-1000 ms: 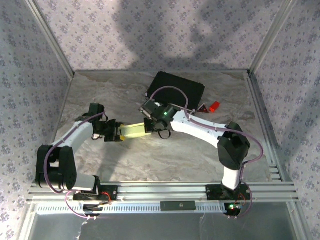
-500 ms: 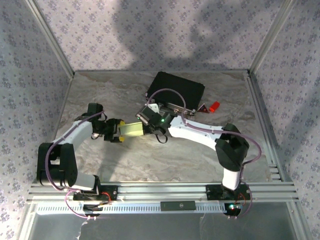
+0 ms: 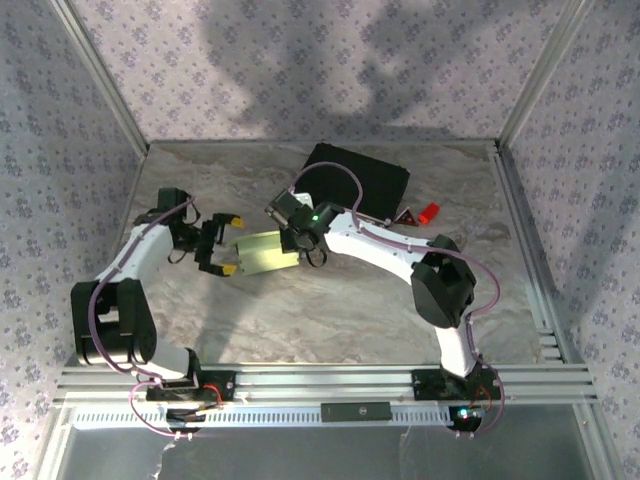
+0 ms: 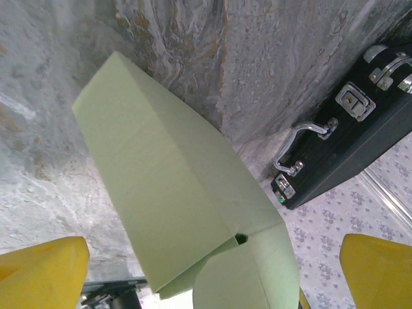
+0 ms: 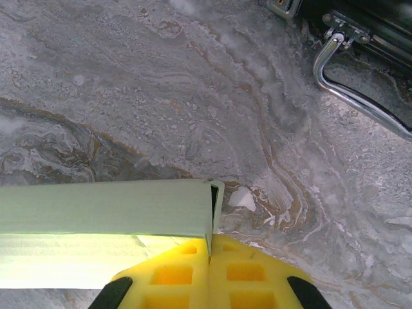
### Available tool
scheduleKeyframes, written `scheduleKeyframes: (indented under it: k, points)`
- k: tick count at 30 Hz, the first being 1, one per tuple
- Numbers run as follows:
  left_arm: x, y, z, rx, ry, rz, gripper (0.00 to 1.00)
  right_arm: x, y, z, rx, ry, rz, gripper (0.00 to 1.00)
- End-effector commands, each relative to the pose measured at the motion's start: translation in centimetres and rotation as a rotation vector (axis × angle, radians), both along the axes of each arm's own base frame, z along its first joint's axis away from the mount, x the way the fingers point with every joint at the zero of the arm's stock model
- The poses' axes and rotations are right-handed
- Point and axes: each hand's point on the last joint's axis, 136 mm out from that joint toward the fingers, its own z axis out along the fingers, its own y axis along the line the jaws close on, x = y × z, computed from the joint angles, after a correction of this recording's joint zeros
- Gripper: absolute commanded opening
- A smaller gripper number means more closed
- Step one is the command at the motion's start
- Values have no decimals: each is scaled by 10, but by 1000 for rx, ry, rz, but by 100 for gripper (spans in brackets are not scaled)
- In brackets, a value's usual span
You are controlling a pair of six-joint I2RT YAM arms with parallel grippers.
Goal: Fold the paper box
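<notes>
The grey marbled table [image 3: 330, 320] lies below everything, and both arms reach in over it toward its middle.

The black case [image 3: 360, 178] with metal latches lies shut beyond the right claw [image 5: 210, 248], on its far right side, well apart from the left claw [image 3: 229, 245]. In the right wrist view the case's metal handle [image 5: 324, 56] sits ahead of the yellow fingers and to their right.

The paper box [image 3: 262, 253], pale green and partly formed into a long shallow shape, is held up above the table by the right claw, between the two claws.

The right claw is closed, its two yellow fingers pressed together on the thin upright wall at the box's end. The rest of the box stretches away to the left of the fingers.

The left claw stands wide open, its yellow fingers [image 4: 42, 273] spread to either side of the box's other end. That end and its rounded flap sit in the gap, and the fingers do not appear to touch the card.

A small red object [image 3: 428, 212] lies beside the case, farther right of the right claw.
</notes>
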Motion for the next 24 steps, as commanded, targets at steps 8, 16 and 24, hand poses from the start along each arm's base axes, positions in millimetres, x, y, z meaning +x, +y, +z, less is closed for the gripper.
scheduleKeyframes:
  k: [8, 16, 24]
  points:
    - [-46, 74, 66, 596, -310, -172, 64, -9, -9, -19, -69, 86, 37, 0]
    - [-71, 64, 44, 838, -268, -555, 48, -6, -7, -19, -79, 92, 74, 0]
    - [-27, 48, 46, 1109, -268, -843, 50, -6, -4, -21, -78, 102, 88, 0]
